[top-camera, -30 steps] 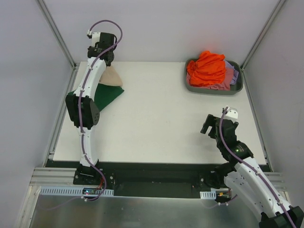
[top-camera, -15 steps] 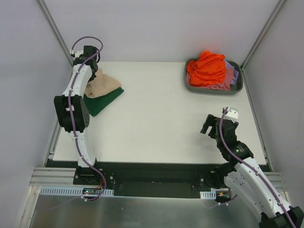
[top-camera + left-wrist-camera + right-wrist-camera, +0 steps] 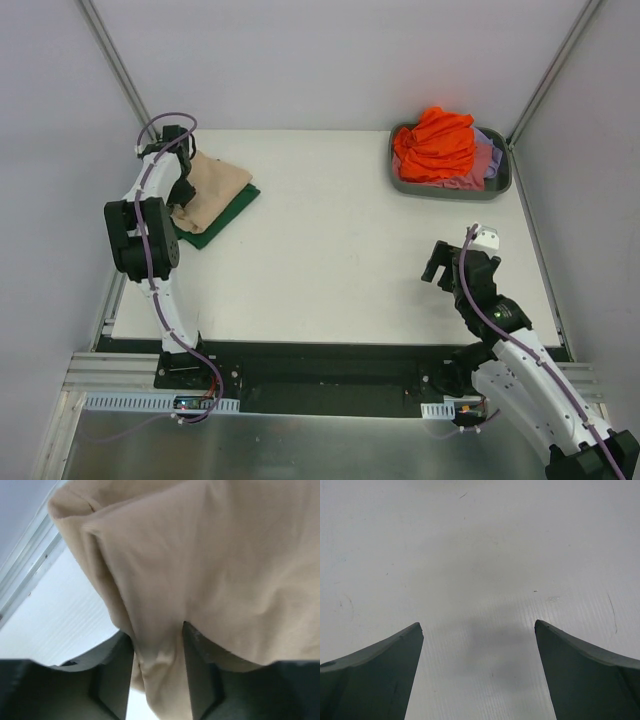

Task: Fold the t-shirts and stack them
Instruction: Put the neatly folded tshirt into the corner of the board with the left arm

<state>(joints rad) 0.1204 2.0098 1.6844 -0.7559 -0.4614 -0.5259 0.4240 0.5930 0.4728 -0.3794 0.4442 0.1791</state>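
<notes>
The beige t-shirt [image 3: 217,183] lies folded on top of the dark green t-shirt [image 3: 228,215] at the table's far left. My left gripper [image 3: 183,190] is at the beige shirt's left edge. In the left wrist view a fold of that beige cloth [image 3: 225,555] fills the narrow gap of the left gripper [image 3: 157,627], touching both fingers. The right gripper [image 3: 437,265] hangs open over bare table near the front right, with nothing between the fingers of the gripper [image 3: 477,625]. An orange t-shirt [image 3: 435,142] is heaped over pink [image 3: 487,160] and lavender [image 3: 492,138] ones.
A grey tub [image 3: 450,190] at the back right holds the orange, pink and lavender shirts. The white table [image 3: 350,260] is framed by metal posts and a rail along its left edge [image 3: 30,575].
The left arm swung left and down, laying the beige shirt flat over the green one; its jaws have eased apart a little. The right arm stayed put.
</notes>
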